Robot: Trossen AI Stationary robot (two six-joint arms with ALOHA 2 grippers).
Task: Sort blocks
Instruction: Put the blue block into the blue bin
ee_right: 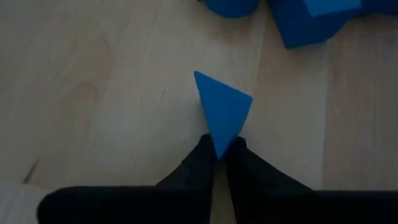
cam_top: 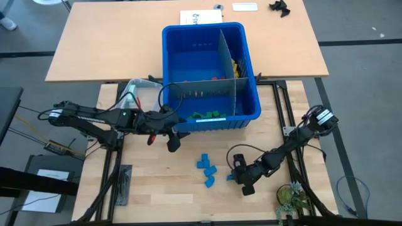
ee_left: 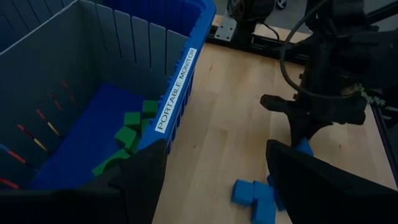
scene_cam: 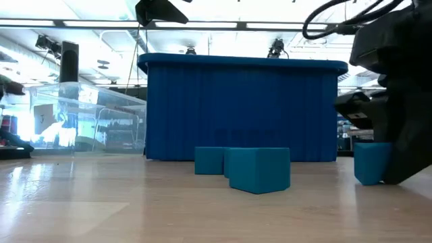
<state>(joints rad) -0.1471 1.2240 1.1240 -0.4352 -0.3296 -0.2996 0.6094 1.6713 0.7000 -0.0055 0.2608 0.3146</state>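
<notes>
Right wrist view — right claw (ee_right: 219,149) pinching a blue block (ee_right: 222,109) corner on the table (ee_right: 93,93).

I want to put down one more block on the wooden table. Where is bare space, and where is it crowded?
Bare wood lies below the left hand, left of the loose blue blocks. A narrower strip runs between those blocks and the blue bin. It is crowded around the blocks, where the right hand is pinching a blue block, and toward the plant at the corner.
</notes>
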